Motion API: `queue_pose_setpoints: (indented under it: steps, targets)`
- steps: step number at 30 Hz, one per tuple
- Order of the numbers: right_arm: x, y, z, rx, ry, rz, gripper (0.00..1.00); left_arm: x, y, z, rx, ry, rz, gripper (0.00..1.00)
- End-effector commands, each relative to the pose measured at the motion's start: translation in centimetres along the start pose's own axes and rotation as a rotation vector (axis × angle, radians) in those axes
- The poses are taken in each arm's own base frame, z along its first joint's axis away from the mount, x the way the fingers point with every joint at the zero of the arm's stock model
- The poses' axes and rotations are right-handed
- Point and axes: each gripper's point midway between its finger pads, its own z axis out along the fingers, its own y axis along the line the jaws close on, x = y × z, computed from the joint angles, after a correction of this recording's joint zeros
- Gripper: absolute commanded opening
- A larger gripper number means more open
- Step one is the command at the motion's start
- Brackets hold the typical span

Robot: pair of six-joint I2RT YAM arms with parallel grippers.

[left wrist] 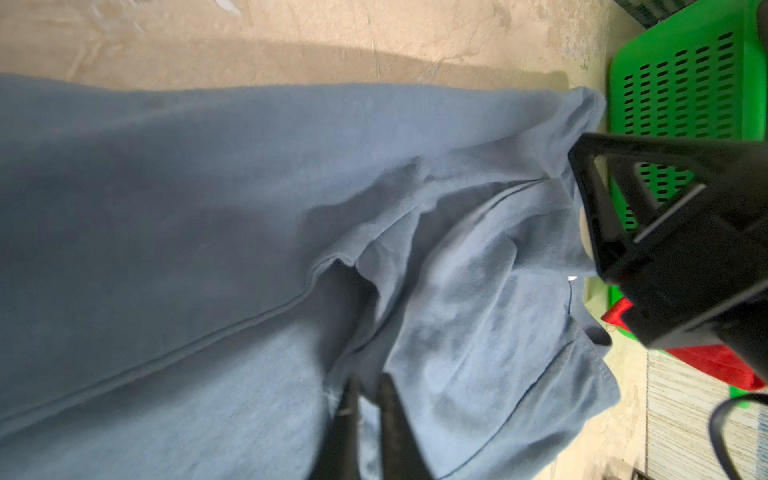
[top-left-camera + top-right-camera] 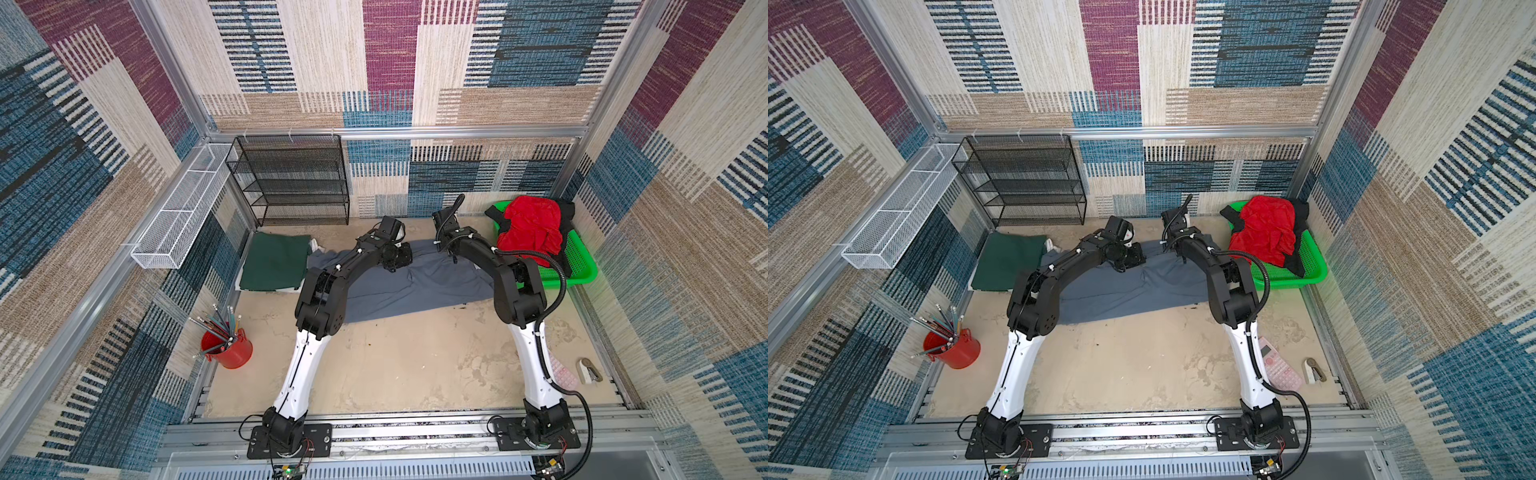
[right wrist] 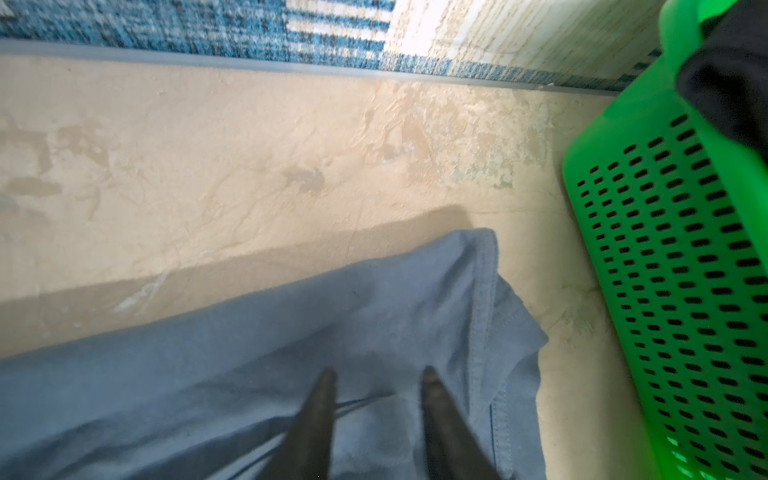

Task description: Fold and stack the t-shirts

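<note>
Reaching over the slate grey t-shirt (image 2: pixel 415 286), both arms are pointing their grippers down at its far edge. The left gripper (image 1: pixel 368 384) is keeping its fingers only narrowly parted above a wrinkled fold. The right gripper (image 3: pixel 378 374) is holding its fingers spread wide near a hemmed edge, pinching nothing. The slate grey t-shirt is lying flattened across the counter (image 2: pixel 395 365), between the folded dark green t-shirt (image 2: pixel 274 262) and the green basket (image 2: pixel 582 266). In the basket, the red t-shirt (image 2: pixel 530 228) is lying over the black t-shirt (image 2: pixel 567 210).
</note>
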Motion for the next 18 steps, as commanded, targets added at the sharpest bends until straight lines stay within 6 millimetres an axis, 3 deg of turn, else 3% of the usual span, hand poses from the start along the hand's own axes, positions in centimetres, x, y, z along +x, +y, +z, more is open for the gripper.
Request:
queue_pose_setpoints:
  steps: [1, 3, 6, 9, 14, 18]
  targets:
    - [-1.8, -0.9, -2.2, -0.001, -0.027, 0.044, 0.77, -0.8, -0.4, -1.1, -0.002, -0.027, 0.04, 0.4]
    - [-2.1, -1.4, -3.4, -0.015, -0.024, 0.066, 1.0, -1.3, -0.8, -2.1, -0.001, -0.052, 0.064, 0.56]
    - [-1.5, -1.5, -5.2, -0.071, 0.006, 0.089, 0.99, -1.9, -1.4, -4.3, -0.028, -0.084, 0.116, 0.71]
    - [0.3, -1.8, -7.2, -0.139, 0.04, 0.133, 0.98, -1.5, -0.5, -7.3, -0.114, -0.098, 0.163, 0.74]
    - [3.6, -1.5, -9.9, -0.269, 0.071, 0.19, 0.99, 1.3, 4.6, -13.3, -0.353, -0.178, 0.193, 0.85]
    - [6.5, -0.9, -9.6, -0.305, 0.129, 0.185, 0.94, 5.0, 9.3, -17.0, -0.518, -0.187, 0.171, 0.9]
